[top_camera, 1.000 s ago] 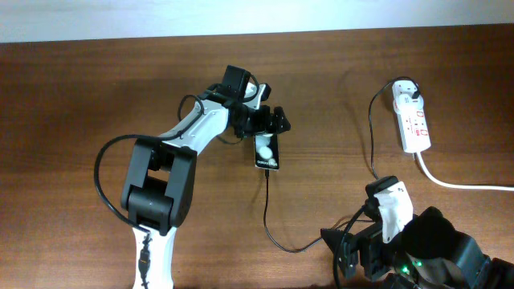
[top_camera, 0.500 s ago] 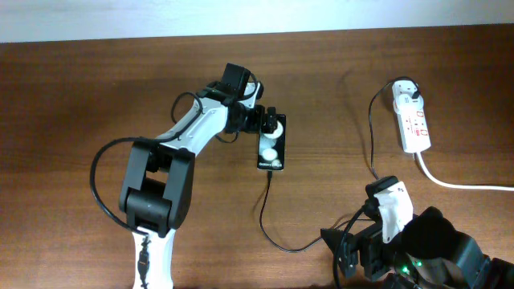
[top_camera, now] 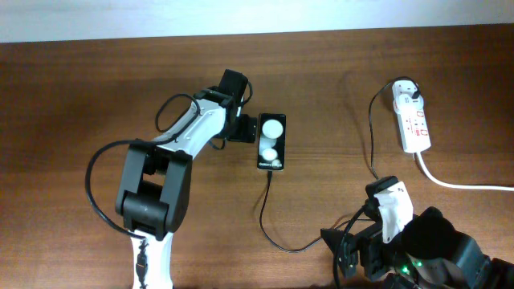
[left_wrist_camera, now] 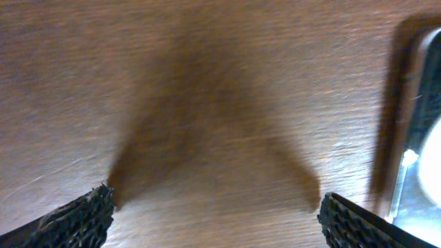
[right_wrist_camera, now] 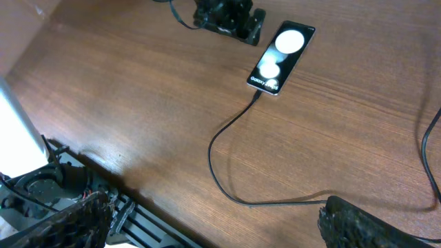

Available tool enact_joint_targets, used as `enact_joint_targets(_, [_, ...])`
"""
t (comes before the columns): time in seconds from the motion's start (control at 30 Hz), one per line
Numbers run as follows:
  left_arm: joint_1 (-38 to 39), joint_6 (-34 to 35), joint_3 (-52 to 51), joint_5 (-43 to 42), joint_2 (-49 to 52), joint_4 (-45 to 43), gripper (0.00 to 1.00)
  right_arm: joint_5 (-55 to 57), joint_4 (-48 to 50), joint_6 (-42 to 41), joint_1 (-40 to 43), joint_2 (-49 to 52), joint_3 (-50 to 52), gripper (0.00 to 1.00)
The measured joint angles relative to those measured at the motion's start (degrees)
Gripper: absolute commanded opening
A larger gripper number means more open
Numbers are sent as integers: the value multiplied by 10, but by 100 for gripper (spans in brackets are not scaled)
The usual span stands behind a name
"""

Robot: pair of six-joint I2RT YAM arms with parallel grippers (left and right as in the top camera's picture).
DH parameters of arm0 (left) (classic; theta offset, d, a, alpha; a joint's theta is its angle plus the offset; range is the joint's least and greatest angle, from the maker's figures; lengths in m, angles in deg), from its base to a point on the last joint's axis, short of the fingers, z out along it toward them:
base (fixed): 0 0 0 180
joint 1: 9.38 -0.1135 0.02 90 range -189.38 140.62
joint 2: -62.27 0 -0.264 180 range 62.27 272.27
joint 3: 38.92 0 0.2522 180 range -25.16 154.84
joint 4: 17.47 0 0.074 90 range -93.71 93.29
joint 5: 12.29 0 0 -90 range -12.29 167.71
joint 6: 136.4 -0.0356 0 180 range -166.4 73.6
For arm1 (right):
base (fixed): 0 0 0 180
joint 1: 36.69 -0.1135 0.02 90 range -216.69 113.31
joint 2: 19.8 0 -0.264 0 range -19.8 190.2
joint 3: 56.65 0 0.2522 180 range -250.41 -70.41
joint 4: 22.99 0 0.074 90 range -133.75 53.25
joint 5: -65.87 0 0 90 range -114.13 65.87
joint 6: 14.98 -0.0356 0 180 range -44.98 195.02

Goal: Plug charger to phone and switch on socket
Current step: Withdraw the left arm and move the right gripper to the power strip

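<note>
The black phone point(top_camera: 271, 141) lies on the table with two round white shapes on its screen; it also shows in the right wrist view point(right_wrist_camera: 281, 57) and at the right edge of the left wrist view point(left_wrist_camera: 422, 145). The thin black charger cable point(top_camera: 267, 217) meets the phone's near end and runs to the white adapter point(top_camera: 405, 90) in the socket strip point(top_camera: 413, 118). My left gripper point(top_camera: 245, 128) is open and empty just left of the phone. My right gripper point(right_wrist_camera: 213, 220) is open and empty at the table's front right.
A thick white cord point(top_camera: 458, 183) runs from the strip to the right edge. The table's near edge and the left arm's base point(right_wrist_camera: 62, 196) show in the right wrist view.
My left gripper has drawn back from over the phone to the left. The phone now lies uncovered. The right arm has not moved.
</note>
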Motion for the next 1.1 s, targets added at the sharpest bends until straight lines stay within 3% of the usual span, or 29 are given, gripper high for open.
enact_joint_targets(0.1, [-1, 0, -5, 21, -48, 20, 99, 0, 0, 0, 0, 0, 0, 99])
enact_joint_targets(0.4, [-9, 0, -6, 82, -321, 68, 99, 0, 0, 0, 0, 0, 0, 99])
enact_joint_targets(0.8, [-203, 1, -6, 93, -504, 180, 99, 5, 10, 0, 0, 0, 0, 99])
enact_joint_targets(0.87, [-241, 11, -6, 94, -535, 195, 99, 26, 35, 0, 0, 0, 0, 64])
enact_joint_targets(0.9, [-252, 13, -6, 94, -549, 197, 99, 54, 43, 0, 0, 2, 0, 40])
enact_joint_targets(0.97, [-272, 16, -6, 93, -591, 200, 99, 98, 44, -3, 0, 18, 0, 14])
enact_joint_targets(1.0, [-281, 16, -6, 96, -612, 208, 99, 120, 44, -12, 0, 29, 0, 4])
enact_joint_targets(1.1, [-292, 19, -6, 130, -695, 238, 99, 177, 51, -82, 0, 90, 0, 4])
